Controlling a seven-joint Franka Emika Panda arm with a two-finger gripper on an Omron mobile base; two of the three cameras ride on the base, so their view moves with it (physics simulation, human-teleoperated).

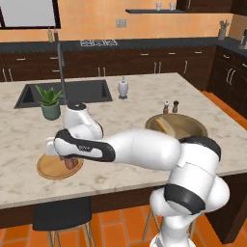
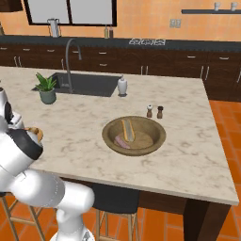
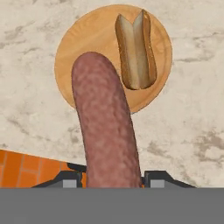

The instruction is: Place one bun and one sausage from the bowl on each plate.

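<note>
- gripper [image 3: 111, 177] clamped on a sausage [image 3: 105, 127], fingertips [image 3: 70, 180] either side of its near end; the sausage runs up toward 12 o'clock in the hand view
- sausage: mottled reddish-brown, rounded far end, slim cylinder; near end cut off at the frame bottom
- its tip overlaps the light-wood plate [image 3: 83, 39] below; can't tell if it touches the plate or hangs above
- bun [image 3: 135, 50] lies on that plate at about 2 o'clock of plate centre, golden crust, paler split face up, pointing roughly 12 to 6
- left base view: gripper [image 1: 70, 163] low over the wood plate [image 1: 48, 170] at the near counter edge, a bit of sausage [image 1: 71, 163] visible below the hand, the rest hidden by the arm
- right base view: brown bowl [image 2: 155, 126] mid-counter, holding a second bun [image 2: 128, 130] and a pinkish sausage [image 2: 123, 141] at 7 o'clock of it
- bowl [image 1: 190, 125] in left base view half hidden behind the arm
- white plate: can't make it out
</note>
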